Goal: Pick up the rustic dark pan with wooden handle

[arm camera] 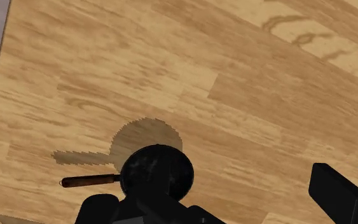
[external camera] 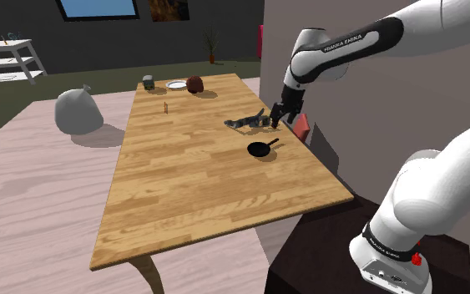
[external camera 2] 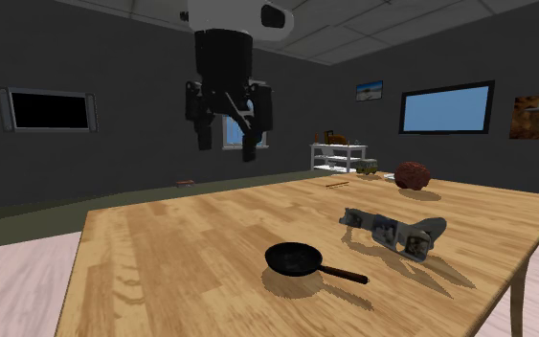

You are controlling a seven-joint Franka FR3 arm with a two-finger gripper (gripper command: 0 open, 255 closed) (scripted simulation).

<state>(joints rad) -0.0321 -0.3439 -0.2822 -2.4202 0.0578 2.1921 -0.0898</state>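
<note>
A small dark round pan [external camera: 260, 149] lies flat on the wooden table [external camera: 183, 167], near the edge on the shoulder view's right. In the second exterior view the pan [external camera 2: 292, 258] points its brownish handle [external camera 2: 342, 275] to that view's right. My black gripper [external camera 2: 227, 146] hangs open well above the table, a little higher and to the left of the pan there, with nothing between its fingers. From the wrist view the pan [arm camera: 156, 172] lies far below, close to one finger [arm camera: 98, 209], and its handle [arm camera: 89, 181] points to the view's left.
A grey angular object [external camera: 245, 121] lies just beyond the pan. A red block [external camera: 300, 125] sits at the table edge by the wall. At the far end stand a brown lump [external camera: 194, 83], a white plate [external camera: 176, 84] and a green toy truck. A grey sack [external camera: 78, 111] rests on the floor.
</note>
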